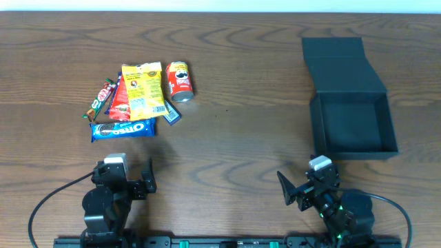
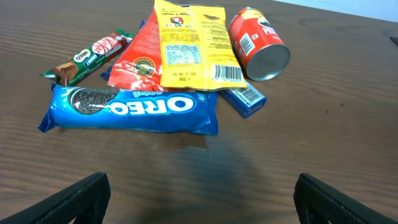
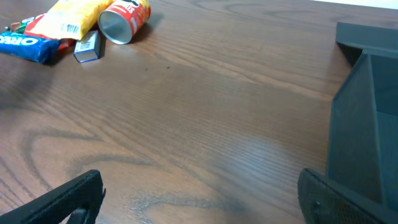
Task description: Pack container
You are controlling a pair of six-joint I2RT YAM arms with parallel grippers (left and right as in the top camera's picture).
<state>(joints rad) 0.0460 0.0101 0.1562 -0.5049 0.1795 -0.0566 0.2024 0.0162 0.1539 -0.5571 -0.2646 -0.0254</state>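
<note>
Container sits at the right of the surface, lid folded back; right tool, released, rests just before it; left tool, released, faces the snack pile: Oreo pack nearest, yellow packet overlapping red packet, can beside; pile well apart from container

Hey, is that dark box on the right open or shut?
Open. The container has its flap lid swung back off the opening, and the overhead view looks straight down into its bare inside.
</note>
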